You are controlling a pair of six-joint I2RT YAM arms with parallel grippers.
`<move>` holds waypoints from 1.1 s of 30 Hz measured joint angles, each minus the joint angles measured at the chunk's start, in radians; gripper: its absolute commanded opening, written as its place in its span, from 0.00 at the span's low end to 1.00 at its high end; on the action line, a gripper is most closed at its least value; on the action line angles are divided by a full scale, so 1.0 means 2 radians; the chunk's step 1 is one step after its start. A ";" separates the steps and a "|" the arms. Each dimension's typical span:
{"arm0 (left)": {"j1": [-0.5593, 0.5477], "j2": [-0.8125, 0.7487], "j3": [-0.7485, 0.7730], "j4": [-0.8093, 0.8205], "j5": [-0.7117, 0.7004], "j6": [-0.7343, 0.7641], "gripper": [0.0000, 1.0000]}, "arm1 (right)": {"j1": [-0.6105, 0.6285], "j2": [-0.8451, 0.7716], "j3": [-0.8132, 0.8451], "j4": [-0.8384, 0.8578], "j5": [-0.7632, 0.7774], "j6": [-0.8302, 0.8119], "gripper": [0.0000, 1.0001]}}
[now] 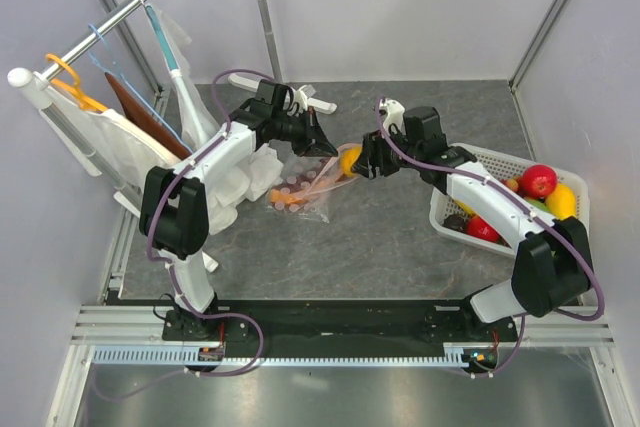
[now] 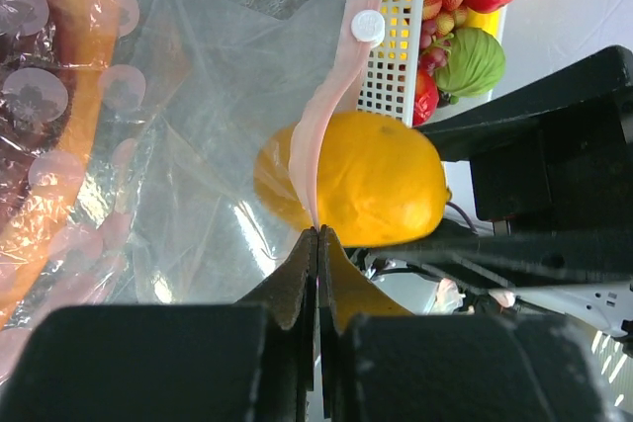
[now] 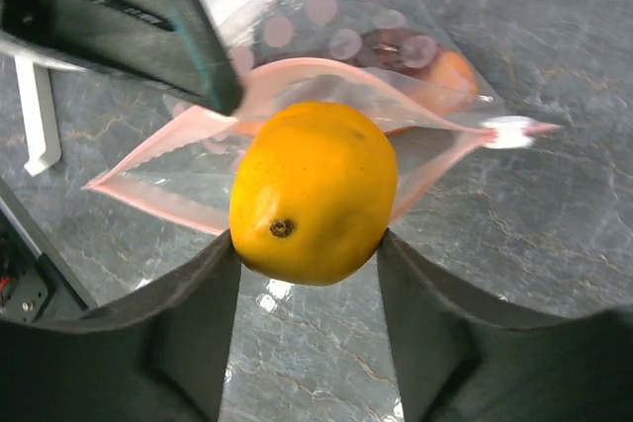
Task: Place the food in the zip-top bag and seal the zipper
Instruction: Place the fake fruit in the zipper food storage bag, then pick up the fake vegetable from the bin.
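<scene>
The zip-top bag [image 1: 300, 192] lies mid-table with an orange-brown piece [image 2: 74, 145] inside. My left gripper [image 1: 325, 142] [image 2: 317, 232] is shut on the pink zipper [image 2: 326, 106] strip and lifts the upper lip, so the mouth gapes [image 3: 326, 76]. The white slider [image 2: 368, 26] [image 3: 509, 131] sits at the strip's end. My right gripper [image 1: 352, 162] [image 3: 307, 234] is opening around a yellow lemon [image 3: 312, 195] [image 2: 366, 180] right at the bag's mouth, partly past the lip. More food sits in the white basket [image 1: 480, 155].
The basket at the right holds a red apple [image 1: 538, 180], a yellow piece [image 1: 562, 199] and a green cabbage [image 2: 475, 61]. A rail with hangers and white cloth [image 1: 100, 137] stands at the left. A white stand [image 1: 310, 102] lies behind the bag.
</scene>
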 measured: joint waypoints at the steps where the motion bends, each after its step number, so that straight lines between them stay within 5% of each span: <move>1: 0.000 0.000 0.000 0.000 0.000 0.000 0.02 | 0.005 0.002 0.004 -0.003 -0.001 -0.003 0.78; 3: 0.000 0.000 0.000 0.000 0.001 0.000 0.02 | 0.012 0.005 0.013 -0.008 -0.004 -0.008 0.92; 5: 0.000 0.000 0.000 0.000 0.001 0.000 0.02 | 0.016 0.009 0.022 -0.014 -0.006 -0.015 0.94; 16: 0.000 -0.001 0.000 0.000 0.002 0.000 0.02 | 0.007 0.000 0.060 -0.076 -0.009 -0.050 0.96; 33: -0.031 -0.073 0.058 -0.061 -0.052 0.058 0.02 | -0.140 -0.103 0.073 -0.225 -0.043 -0.111 0.92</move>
